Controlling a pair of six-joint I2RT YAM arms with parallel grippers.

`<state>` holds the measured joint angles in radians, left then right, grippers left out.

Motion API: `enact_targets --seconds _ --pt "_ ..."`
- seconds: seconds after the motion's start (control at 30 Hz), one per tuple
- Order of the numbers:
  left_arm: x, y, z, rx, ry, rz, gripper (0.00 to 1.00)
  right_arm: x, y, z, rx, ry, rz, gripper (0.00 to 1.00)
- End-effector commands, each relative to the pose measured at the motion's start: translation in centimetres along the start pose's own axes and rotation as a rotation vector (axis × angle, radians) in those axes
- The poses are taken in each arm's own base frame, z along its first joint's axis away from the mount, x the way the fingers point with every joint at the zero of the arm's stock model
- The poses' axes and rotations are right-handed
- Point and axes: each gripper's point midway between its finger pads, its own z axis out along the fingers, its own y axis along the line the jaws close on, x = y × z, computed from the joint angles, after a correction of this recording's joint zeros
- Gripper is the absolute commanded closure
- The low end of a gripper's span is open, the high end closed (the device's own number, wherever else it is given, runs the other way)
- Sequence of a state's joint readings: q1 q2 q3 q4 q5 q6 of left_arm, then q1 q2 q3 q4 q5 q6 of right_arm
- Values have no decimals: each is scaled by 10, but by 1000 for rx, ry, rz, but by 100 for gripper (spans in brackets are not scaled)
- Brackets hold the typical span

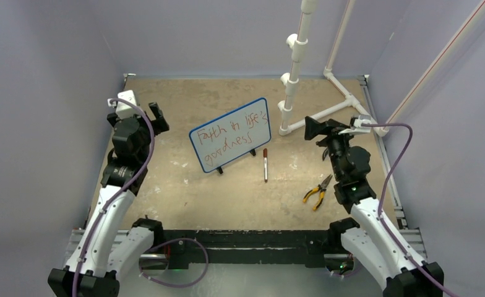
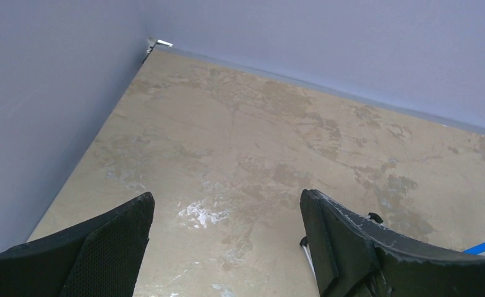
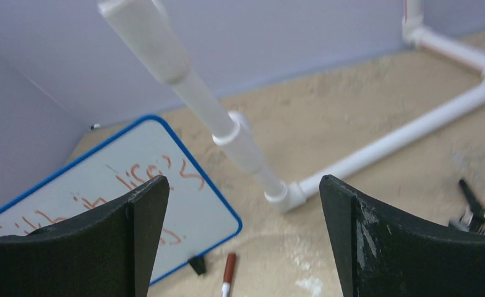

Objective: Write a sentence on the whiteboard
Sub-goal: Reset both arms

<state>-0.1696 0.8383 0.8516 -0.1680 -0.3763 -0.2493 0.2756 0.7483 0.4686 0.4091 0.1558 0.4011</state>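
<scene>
Now – whiteboard [image 1: 231,134] stood propped on its small black feet near the middle of the worktop [image 1: 184,198], its face leaning back and its long side running diagonally toward the far right. The sentence [image 1: 232,132] was on it in red, two lines, first line rising toward the board's far-right corner; roughly "Faith in life's goodness".

Red marker [image 1: 265,164] lay flat on the worktop just beside the board's near-right foot, not touching it. Yellow-handled pliers [image 1: 317,192] lay nearer the right edge, well apart from the board.

Left arm [image 1: 125,151] was by the left edge; left jaws spread wide, nothing between the fingers [image 2: 104,253] – only bare worktop below, toward the far-left corner.

Right arm [image 1: 350,164] was by the right edge, aimed at the board. Right jaws spread wide, empty; between its fingers [image 3: 401,247] the wrist view showed the board, the marker and the white pipe frame [image 1: 297,74] at the far right.
</scene>
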Motion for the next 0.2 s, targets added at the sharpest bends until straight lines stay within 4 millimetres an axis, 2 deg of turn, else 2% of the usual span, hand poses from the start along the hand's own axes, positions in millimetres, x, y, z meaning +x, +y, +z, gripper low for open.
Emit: enact_targets --seconds 0.0,0.17 --pt "-16 11 -4 -46 -70 8 13 -35 -1 1 9 -150 -102 8" --pt "-16 12 -6 -49 -80 0 13 -44 0 -5 -1 -186 -117 8"
